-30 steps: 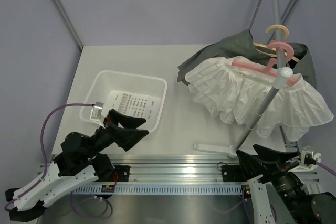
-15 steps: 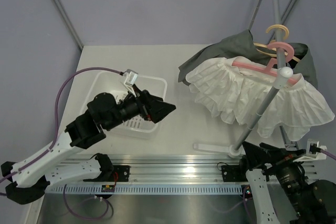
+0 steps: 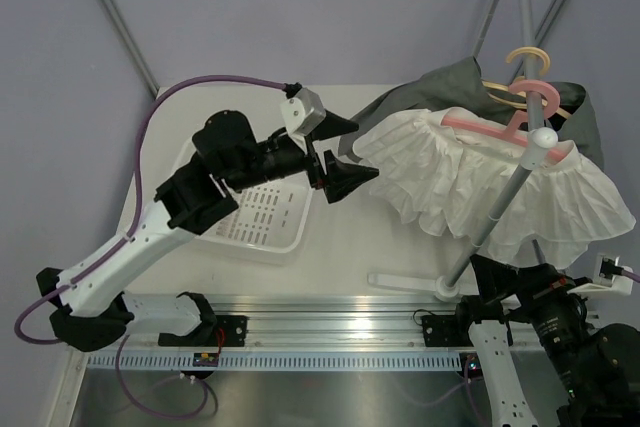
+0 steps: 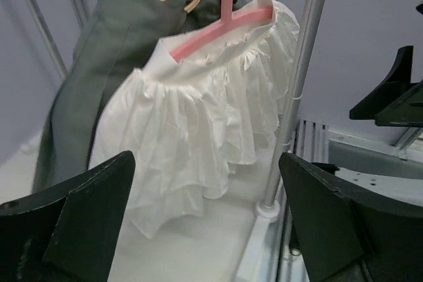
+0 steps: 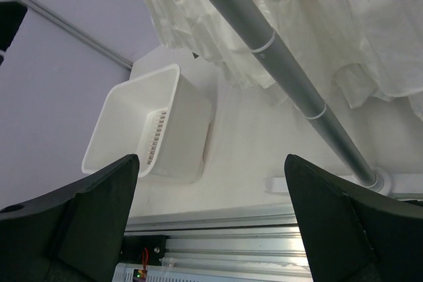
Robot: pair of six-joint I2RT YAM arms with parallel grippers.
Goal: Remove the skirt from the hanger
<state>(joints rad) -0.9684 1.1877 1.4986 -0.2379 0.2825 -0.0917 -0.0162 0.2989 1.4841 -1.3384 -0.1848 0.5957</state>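
Note:
A white ruffled skirt hangs on a pink hanger from a grey rack pole at the right of the table. It also shows in the left wrist view on the pink hanger, and in the right wrist view. My left gripper is open and empty, raised over the table just left of the skirt's left edge. My right gripper is open and empty, raised at the near right by the rack's base.
A white plastic basket sits at the left, under my left arm. A dark grey garment hangs on a tan hanger behind the skirt. The rack's white base lies on the table near the front edge.
My left arm has swung up and to the right, from over the basket to beside the skirt's left edge. My right gripper has shifted slightly right near the rack base.

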